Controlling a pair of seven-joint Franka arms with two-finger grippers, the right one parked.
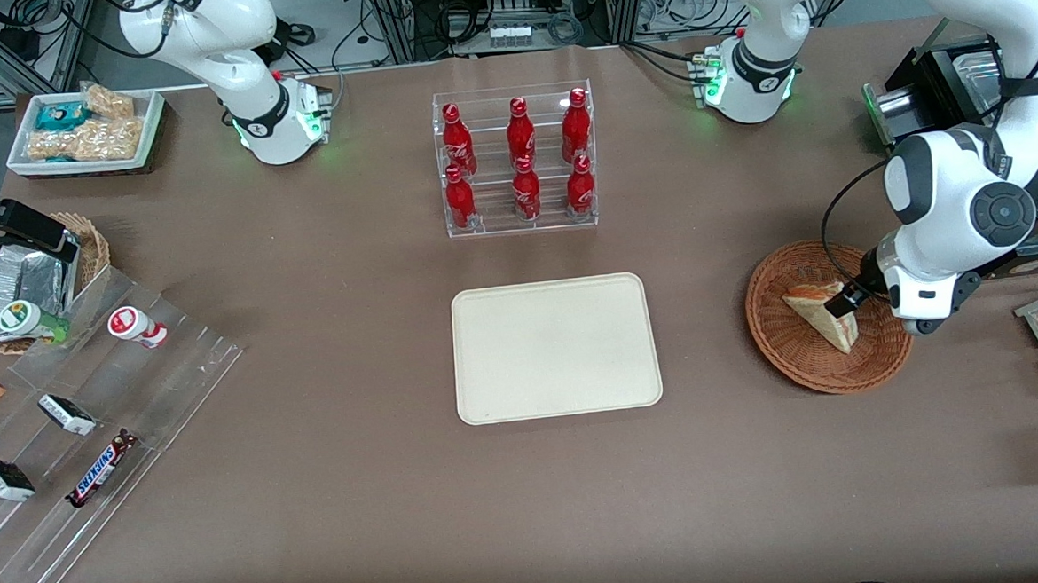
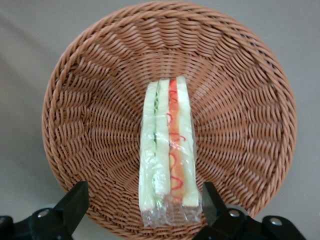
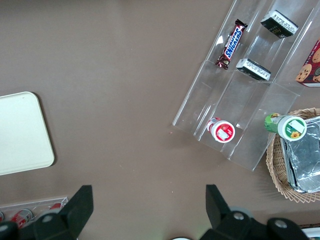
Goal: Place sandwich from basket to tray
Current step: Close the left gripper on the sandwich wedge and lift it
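Wicker basket (image 2: 100, 100) holds the sandwich (image 2: 167, 150); the gripper (image 2: 142, 205) hovers spread wide astride its end.

Left arm (image 1: 958, 197): glossy white shell, grey joint caps, black cable looped alongside. Gripper (image 1: 842, 303) above basket: black fingers (image 2: 75, 202), visible screws.

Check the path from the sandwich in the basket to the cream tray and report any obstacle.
Nothing visible blocks it. Only bare tablecloth lies between the basket and the tray. The gripper is open around the sandwich.
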